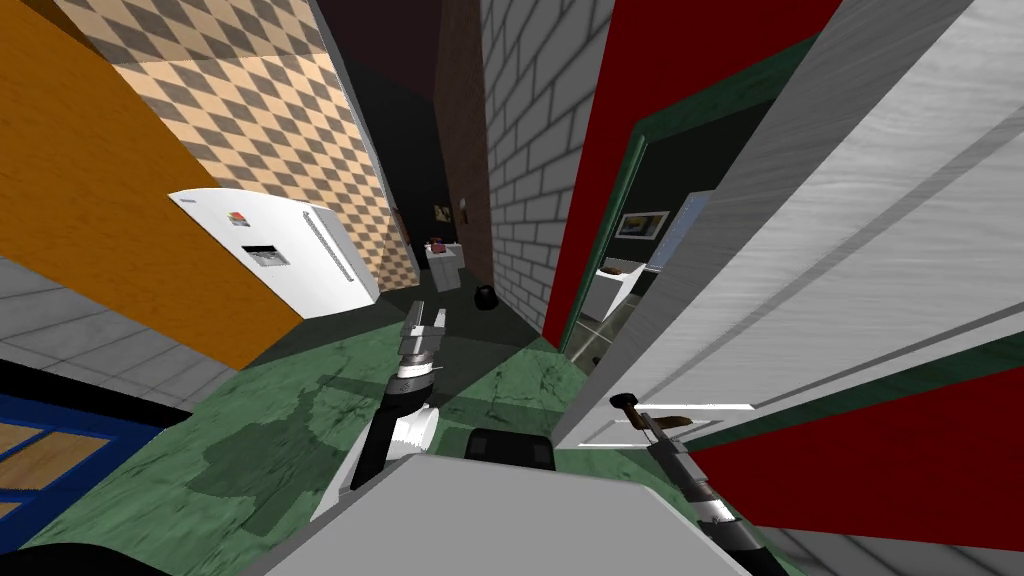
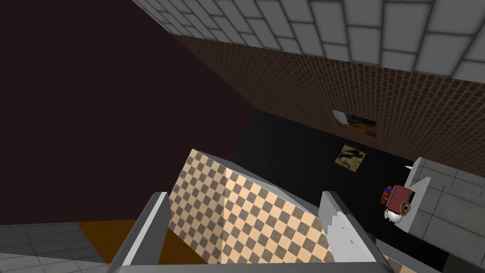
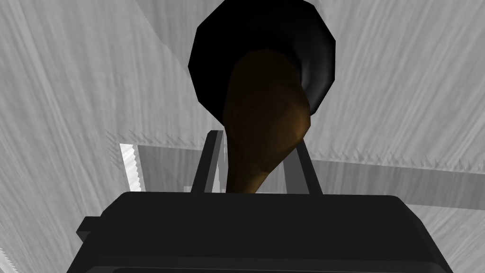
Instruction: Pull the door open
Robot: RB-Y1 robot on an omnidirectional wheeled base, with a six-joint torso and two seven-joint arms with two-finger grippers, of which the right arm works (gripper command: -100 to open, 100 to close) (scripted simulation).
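Observation:
The light grey panelled door (image 1: 800, 250) stands swung partly out of its dark green frame (image 1: 610, 250) on my right. Its brown lever handle (image 3: 265, 128) juts from a black round base (image 3: 208, 61). My right gripper (image 3: 258, 142) is open around the handle, one finger (image 3: 211, 159) on each side. In the head view the right gripper (image 1: 640, 415) sits at the door's lower edge by the handle (image 1: 675, 421). My left gripper (image 1: 425, 318) hangs over the green floor ahead of me, away from the door. The left gripper (image 2: 246, 204) is open with nothing between its fingers (image 2: 156, 222).
A white fridge (image 1: 290, 250) stands at the left against an orange wall. A grey brick wall (image 1: 530, 150) and a red wall (image 1: 620, 100) flank the doorway. A small black object (image 1: 485, 297) and a white cabinet (image 1: 442, 265) lie down the corridor. Green floor (image 1: 300, 430) spreads in front.

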